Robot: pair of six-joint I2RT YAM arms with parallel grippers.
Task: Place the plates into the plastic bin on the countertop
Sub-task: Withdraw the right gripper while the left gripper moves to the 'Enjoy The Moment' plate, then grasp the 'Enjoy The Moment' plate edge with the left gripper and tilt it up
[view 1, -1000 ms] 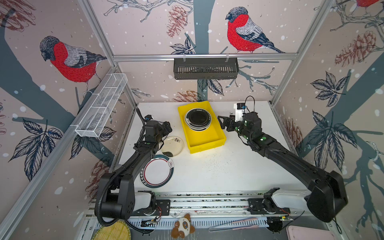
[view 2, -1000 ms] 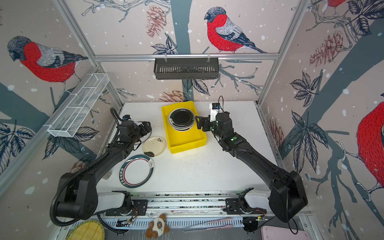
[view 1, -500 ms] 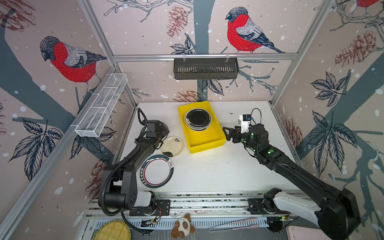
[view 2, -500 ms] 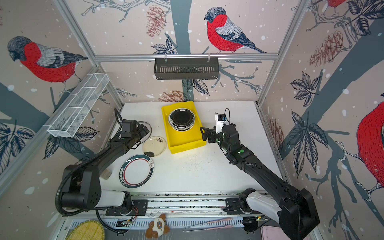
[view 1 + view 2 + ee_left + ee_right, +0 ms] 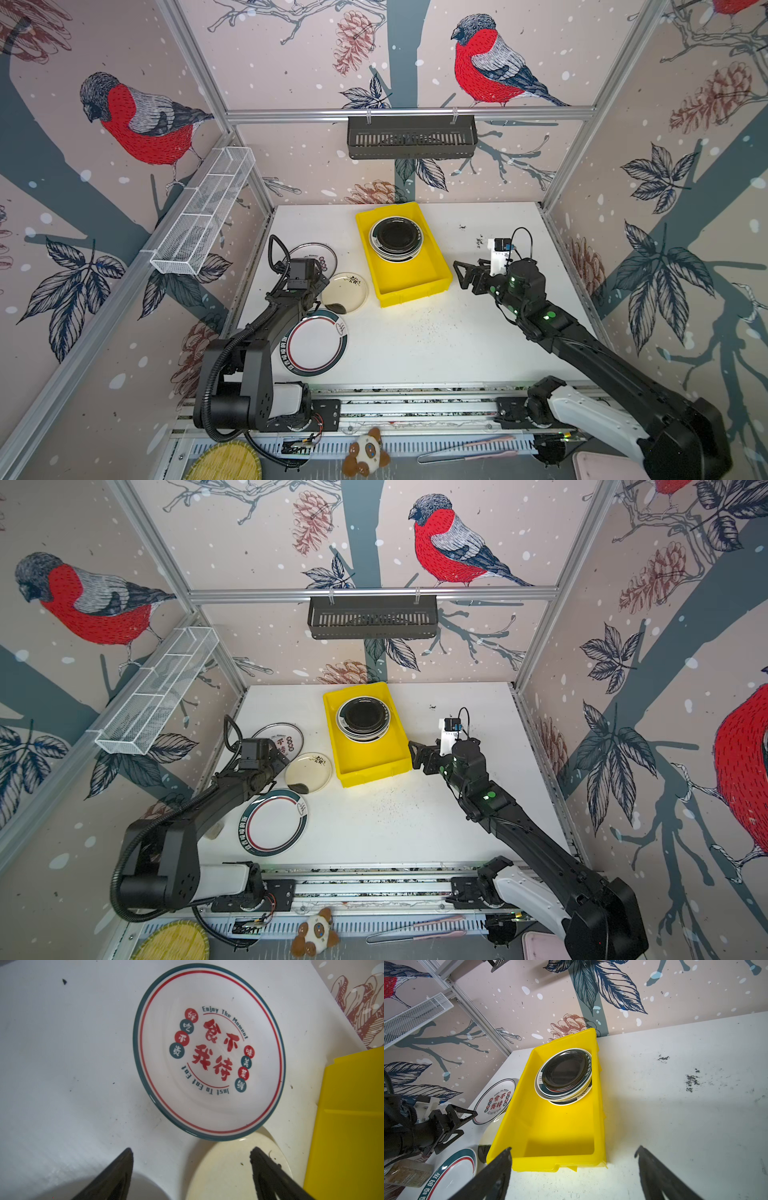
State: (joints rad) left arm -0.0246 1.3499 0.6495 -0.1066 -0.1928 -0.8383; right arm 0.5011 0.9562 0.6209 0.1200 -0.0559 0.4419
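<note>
Left of the plastic bin (image 5: 415,291), a lettered plate (image 5: 209,1051), a cream plate (image 5: 345,291) and a banded plate (image 5: 316,345) lie on the countertop (image 5: 415,345). The left gripper (image 5: 191,1150) hangs wide apart and empty over the first two. The bin's far half holds a stack (image 5: 397,239) of perhaps four, with a black plate (image 5: 564,1070) on top. The right gripper (image 5: 461,276), wide and empty, has drawn back from beside the stack to the bin's near right corner.

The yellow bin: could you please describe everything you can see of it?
The yellow bin is a shallow rectangular tray, apparently plastic, with a rolled rim. It sits flat on the white table, slightly skewed, near its far edge. Its far half holds a stack of plates topped by a black plate; its near half is bare.
</note>
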